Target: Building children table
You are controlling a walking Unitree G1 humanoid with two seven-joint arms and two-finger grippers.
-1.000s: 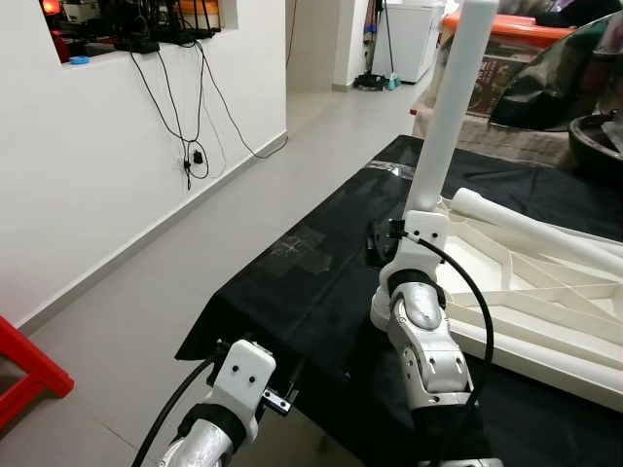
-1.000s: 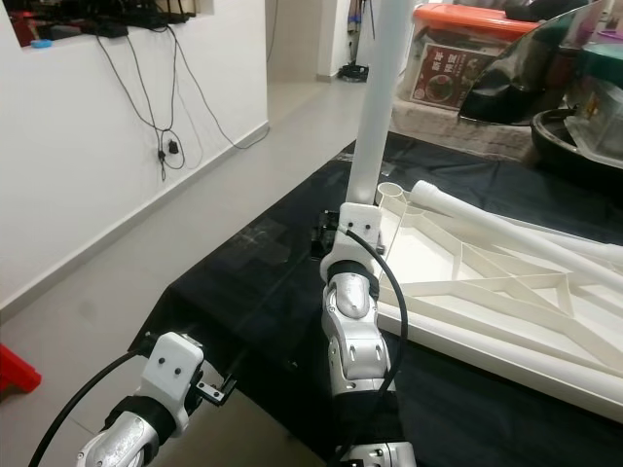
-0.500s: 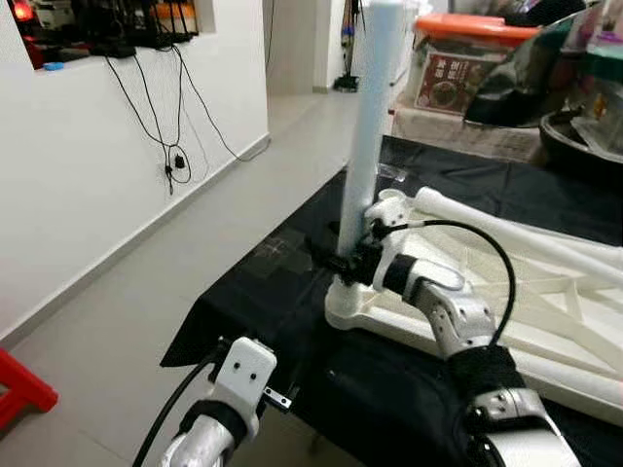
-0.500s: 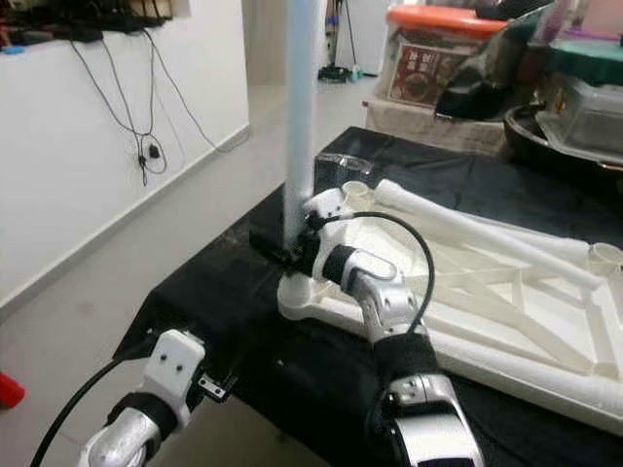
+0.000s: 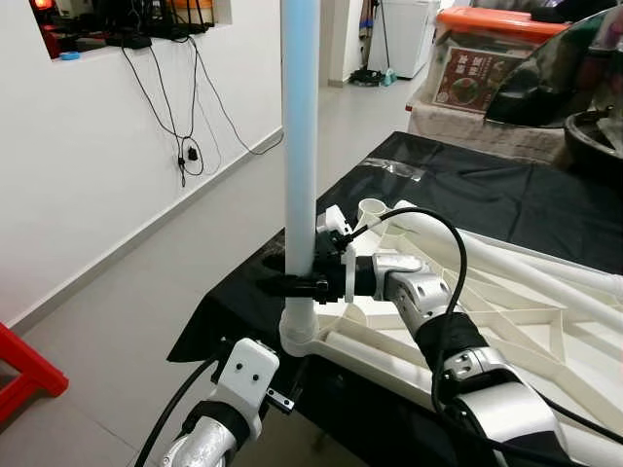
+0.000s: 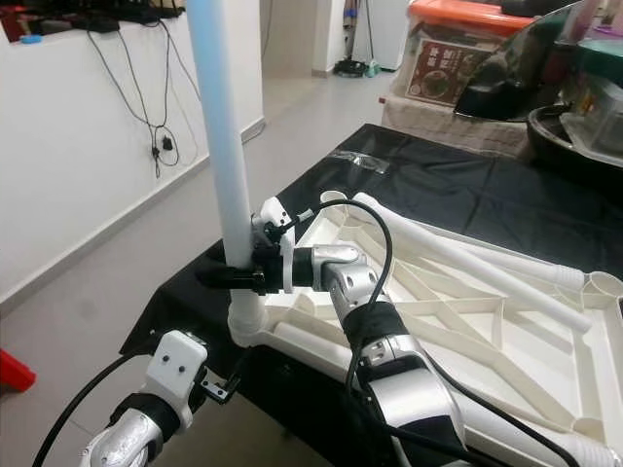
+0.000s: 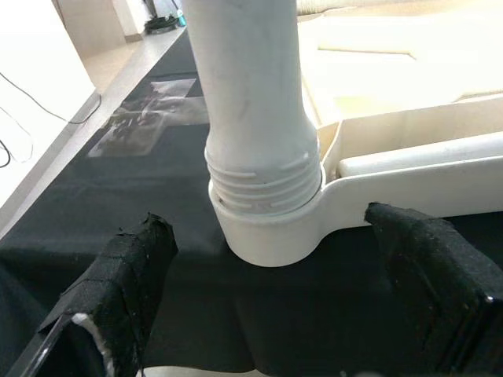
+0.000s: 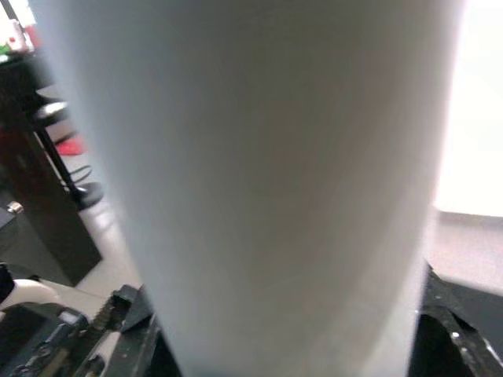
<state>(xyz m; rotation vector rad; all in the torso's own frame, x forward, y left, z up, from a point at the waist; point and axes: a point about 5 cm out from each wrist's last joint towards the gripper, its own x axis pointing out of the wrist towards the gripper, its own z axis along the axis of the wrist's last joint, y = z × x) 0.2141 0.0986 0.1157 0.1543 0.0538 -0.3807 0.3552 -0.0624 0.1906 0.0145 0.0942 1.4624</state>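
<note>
The white table leg stands upright in a corner socket of the upturned white tabletop, which lies on black cloth on a raised table. The right gripper has its jaws tight around the leg. In the left wrist view, the left gripper hangs wide open, holding nothing, by the leg's threaded end.

Right arm: silver segmented shell, black band at joints, white bracket at wrist, thick black cable looping over forearm. Right gripper: black. Left arm: silver forearm, black collar, white wrist block with two dark screw holes, black cable alongside, small metal bracket. Left gripper fingers: long, black, rough padded faces, frayed edges.
</note>
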